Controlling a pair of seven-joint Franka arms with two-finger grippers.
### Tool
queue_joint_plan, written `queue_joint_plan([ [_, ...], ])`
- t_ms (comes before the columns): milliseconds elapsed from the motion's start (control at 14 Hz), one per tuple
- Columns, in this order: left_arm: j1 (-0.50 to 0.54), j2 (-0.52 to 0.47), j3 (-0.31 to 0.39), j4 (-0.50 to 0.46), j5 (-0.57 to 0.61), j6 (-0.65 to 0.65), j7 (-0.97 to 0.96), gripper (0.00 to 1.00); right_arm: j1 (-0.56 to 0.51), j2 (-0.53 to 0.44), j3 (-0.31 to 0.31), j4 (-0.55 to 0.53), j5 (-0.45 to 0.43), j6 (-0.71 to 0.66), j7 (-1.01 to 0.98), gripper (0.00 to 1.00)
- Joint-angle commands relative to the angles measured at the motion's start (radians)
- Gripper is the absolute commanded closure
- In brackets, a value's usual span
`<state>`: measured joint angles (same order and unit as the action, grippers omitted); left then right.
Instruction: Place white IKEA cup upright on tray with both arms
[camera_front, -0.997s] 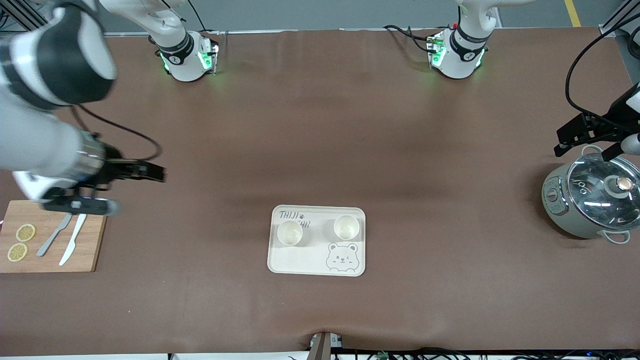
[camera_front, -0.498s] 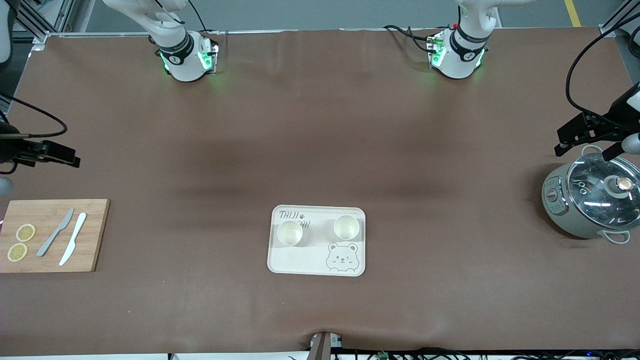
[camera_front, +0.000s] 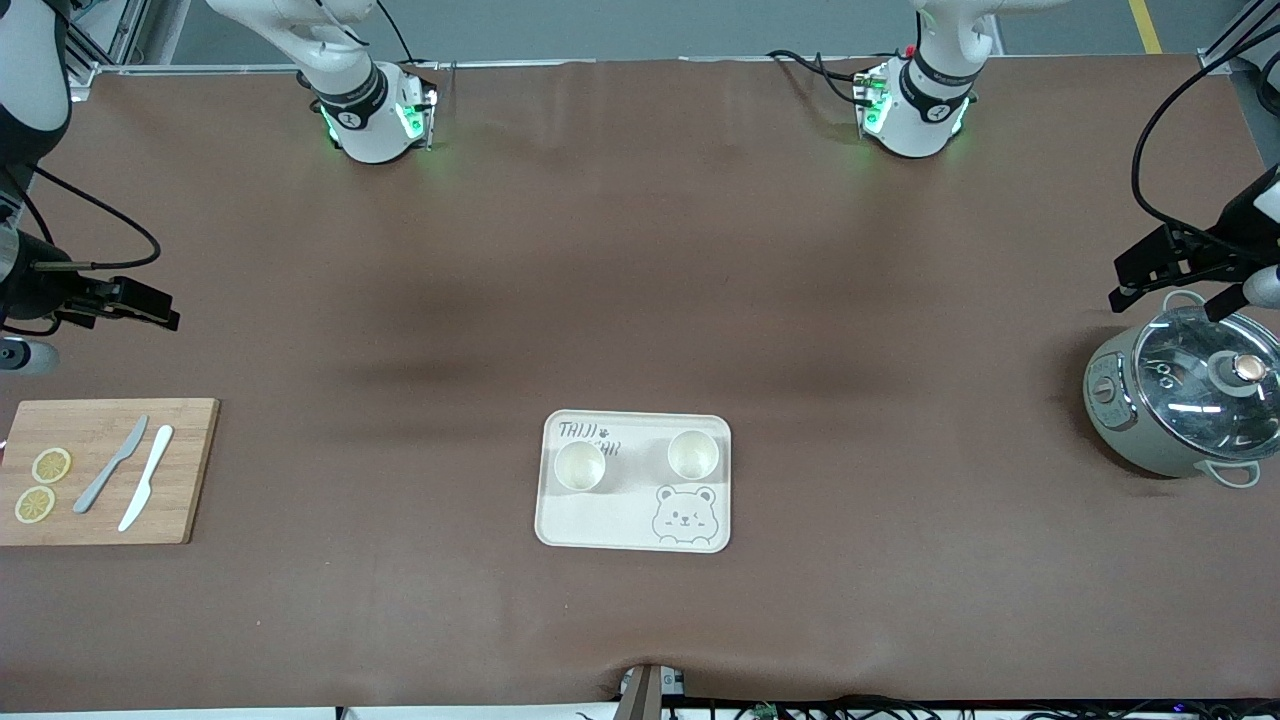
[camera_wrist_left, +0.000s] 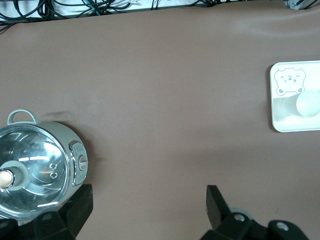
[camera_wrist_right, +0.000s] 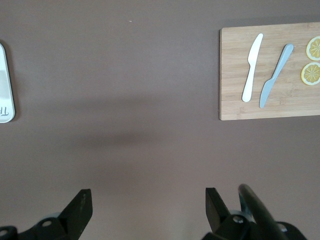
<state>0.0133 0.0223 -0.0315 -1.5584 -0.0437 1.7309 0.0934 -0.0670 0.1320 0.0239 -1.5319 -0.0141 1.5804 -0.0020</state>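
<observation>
Fig.: tray (camera_front: 636, 525) at mid-table w/ two white cups (camera_front: 579, 465) (camera_front: 693, 453) upright on it, side by side, nothing left to fetch. Left gripper (camera_front: 1150, 270) hangs over the pot (camera_front: 1190, 400), jaws apart, empty; right gripper (camera_front: 130, 305) hangs over bare table near the cutting board (camera_front: 180, 470), jaws apart, empty. Step, by my reading: placing done, both arms parked. Next move: none needed, or just hold clear of tray.

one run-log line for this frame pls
cups: two upright on tray | left tool: open, empty, above table beside pot | right tool: open, empty, above table beside cutting board
</observation>
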Motion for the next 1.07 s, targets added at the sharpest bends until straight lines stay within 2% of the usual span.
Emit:
queue_joint_plan([
  [0, 0.002, 0.002, 0.002, 0.017, -0.024, -0.017, 0.017, 0.00, -0.014, -0.067, 0.016, -0.130, -0.006, 0.093, 0.022, 0.00],
  [71, 0.002, 0.002, 0.001, 0.015, -0.024, -0.017, 0.017, 0.00, -0.010, -0.081, 0.018, -0.160, -0.006, 0.118, 0.031, 0.00],
  [783, 0.002, 0.001, 0.001, 0.014, -0.022, -0.019, 0.015, 0.00, -0.008, -0.081, 0.024, -0.163, 0.003, 0.110, 0.074, 0.00],
  [997, 0.002, -0.001, 0.001, 0.012, -0.024, -0.019, 0.015, 0.00, -0.010, -0.081, 0.021, -0.163, 0.040, 0.109, 0.076, 0.00],
])
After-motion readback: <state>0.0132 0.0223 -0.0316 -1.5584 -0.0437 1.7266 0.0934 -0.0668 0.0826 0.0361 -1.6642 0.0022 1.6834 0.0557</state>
